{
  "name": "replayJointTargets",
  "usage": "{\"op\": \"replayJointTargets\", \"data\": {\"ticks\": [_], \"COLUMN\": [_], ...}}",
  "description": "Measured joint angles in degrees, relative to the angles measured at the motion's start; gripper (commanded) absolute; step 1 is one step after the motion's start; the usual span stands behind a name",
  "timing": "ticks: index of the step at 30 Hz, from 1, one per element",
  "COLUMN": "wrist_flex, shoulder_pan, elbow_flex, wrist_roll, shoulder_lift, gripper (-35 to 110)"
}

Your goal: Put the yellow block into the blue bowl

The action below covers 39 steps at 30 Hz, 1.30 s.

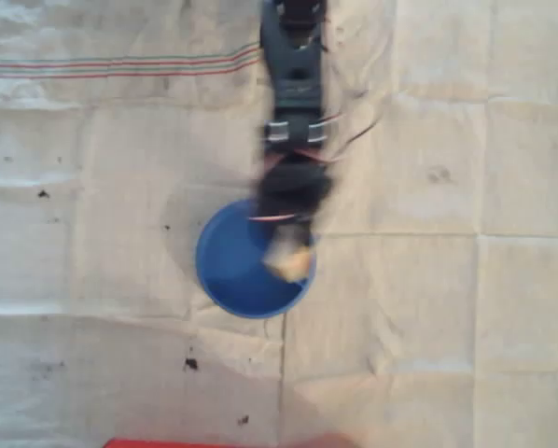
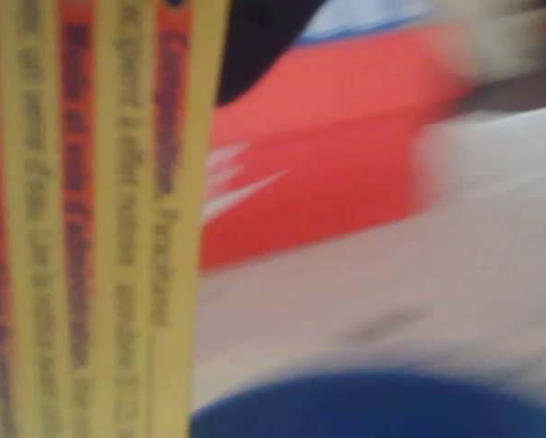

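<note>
Blue bowl (image 1: 237,275) on creased cloth (image 1: 428,327), overhead view. Dark gripper (image 1: 293,247) blurred above its right rim; yellow block (image 1: 291,259) held at the tips. Red box (image 2: 346,155), wrist view.

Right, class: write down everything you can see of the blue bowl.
The blue bowl is round, deep and bright blue, plastic by its look. It stands upright on a creased pale cloth, seen from overhead. The arm's blurred tool hangs over its right side with something pale yellow. The wrist view catches its rim as a blue arc.
</note>
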<state>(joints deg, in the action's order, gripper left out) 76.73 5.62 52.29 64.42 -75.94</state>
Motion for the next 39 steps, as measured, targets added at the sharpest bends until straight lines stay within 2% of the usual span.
{"op": "replayJointTargets", "data": {"ticks": [8,20,29,39], "wrist_flex": [0.09,0.0,0.0,3.25], "shoulder_pan": [-7.91,-8.96,-8.96,-9.05], "elbow_flex": [-1.67,-2.02,-3.6,-3.6], "wrist_roll": [0.0,-0.26,-0.26,0.0], "shoulder_lift": [6.77,17.58,19.07,13.01], "gripper": [0,1,23,22]}}
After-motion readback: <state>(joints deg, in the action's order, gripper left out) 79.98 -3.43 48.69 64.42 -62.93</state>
